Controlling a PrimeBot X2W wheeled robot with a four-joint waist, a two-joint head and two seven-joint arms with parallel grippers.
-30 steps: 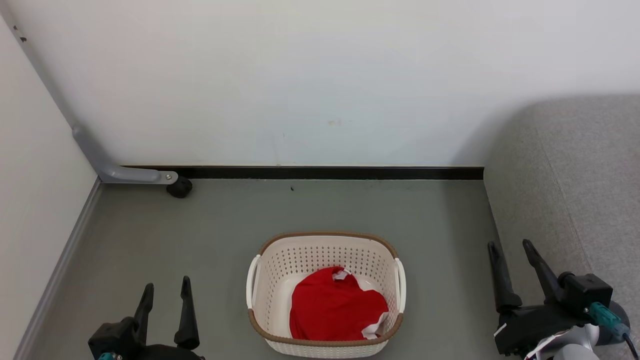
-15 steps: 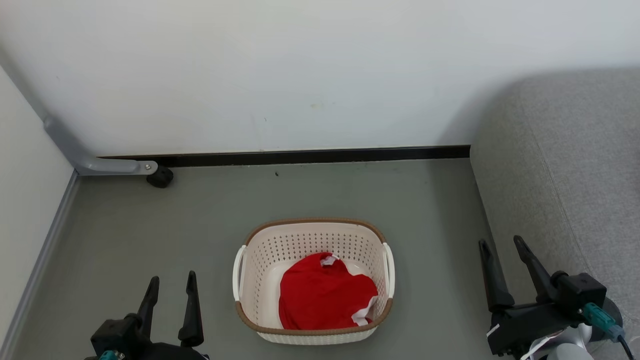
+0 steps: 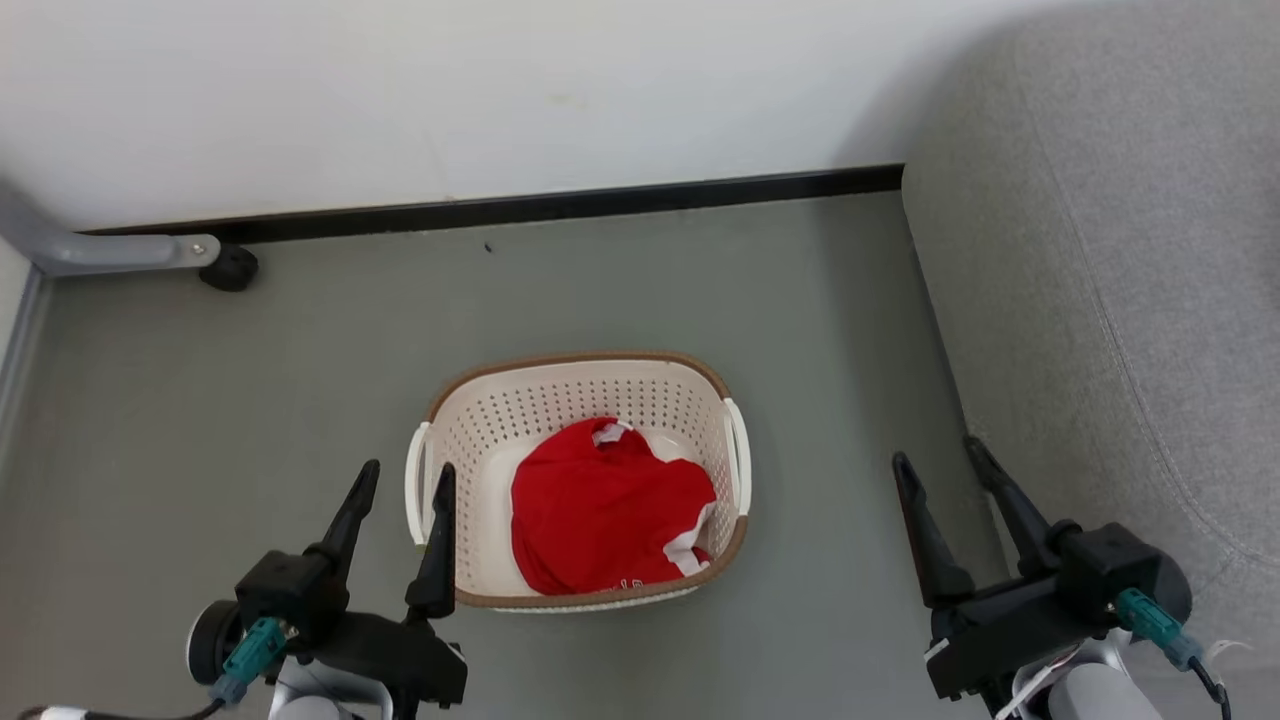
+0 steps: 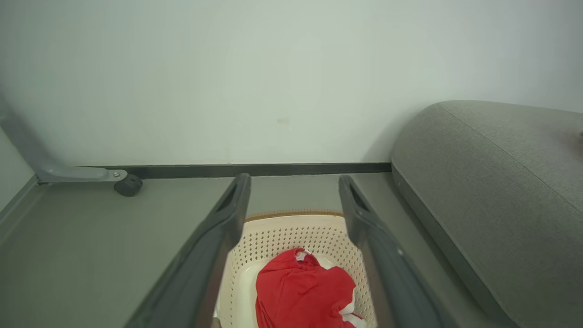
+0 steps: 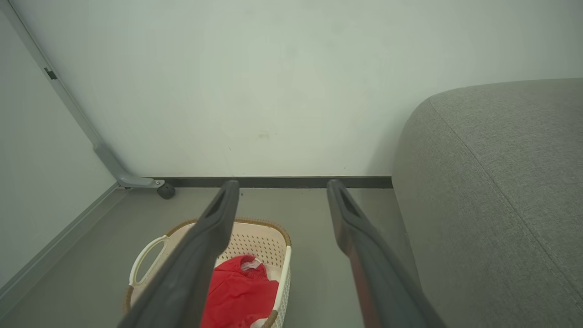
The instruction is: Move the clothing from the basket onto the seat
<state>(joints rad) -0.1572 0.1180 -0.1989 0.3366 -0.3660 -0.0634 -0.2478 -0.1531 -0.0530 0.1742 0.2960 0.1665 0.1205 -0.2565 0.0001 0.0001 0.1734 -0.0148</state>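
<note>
The left claw hung spread and empty by the left edge of the basket; the right claw, likewise splayed and empty, hovered between basket and seat. The basket stood on the floor, long axis parallel to the wall, clothing bunched toward its near right corner, white neck tab pointing at the wall.

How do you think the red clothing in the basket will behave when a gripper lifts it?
The clothing lies crumpled in soft folds, so it will probably droop rather than hold shape. It looks thin, so likely light. A trailing edge might catch on the basket rim.
</note>
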